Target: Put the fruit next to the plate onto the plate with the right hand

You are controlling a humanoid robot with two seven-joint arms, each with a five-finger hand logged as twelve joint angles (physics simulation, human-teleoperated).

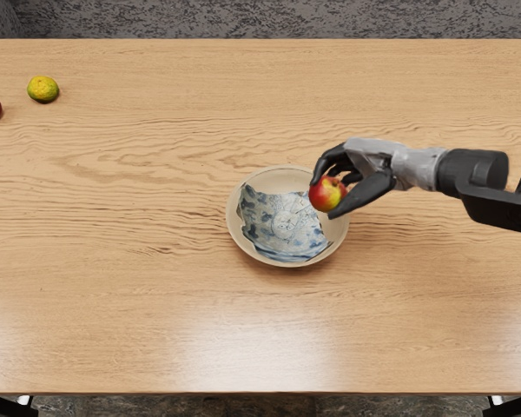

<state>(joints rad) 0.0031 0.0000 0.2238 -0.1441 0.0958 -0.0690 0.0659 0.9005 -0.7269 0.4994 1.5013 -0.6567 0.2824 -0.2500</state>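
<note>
While reaching in level from the right, right hand (pixel 347 178) pinching apple (pixel 326 194), over plate (pixel 243 228) rim

Red-yellow apple (pixel 326 193); beige plate (pixel 282 178), blue-white pattern

No legible txt, labels, brands or nos. anywhere; plate (pixel 278 180) w/ blue pattern only, no lettering
</note>
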